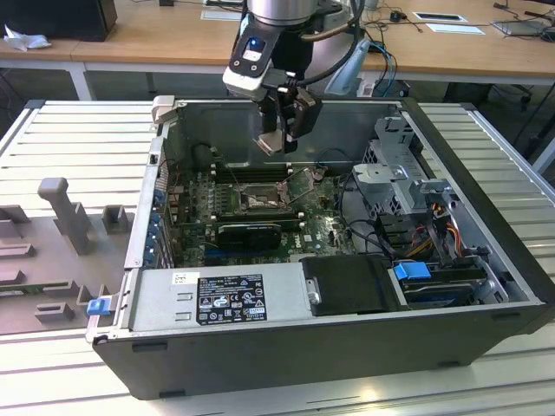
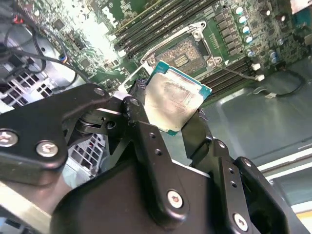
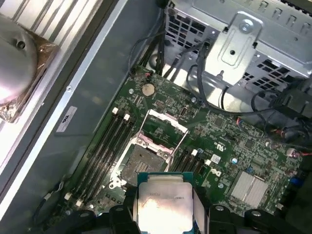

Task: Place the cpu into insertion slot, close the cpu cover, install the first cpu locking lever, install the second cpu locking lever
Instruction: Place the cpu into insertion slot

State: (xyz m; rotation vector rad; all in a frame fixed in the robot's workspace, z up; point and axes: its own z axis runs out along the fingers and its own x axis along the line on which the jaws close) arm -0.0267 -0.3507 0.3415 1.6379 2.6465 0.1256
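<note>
Cpu (image 2: 176,97) held above the slot (image 2: 183,51)
Judged light, stiff and fragile, it is clamped at opposite edges by the gripper (image 2: 168,114)

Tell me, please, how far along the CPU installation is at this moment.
Done: the cpu is picked up, clamped in the gripper. In hand: it hangs above the motherboard, not yet in the insertion slot, whose contact field lies bare. Left: seating it, closing the cpu cover, which stands raised, and both locking steps.
</note>
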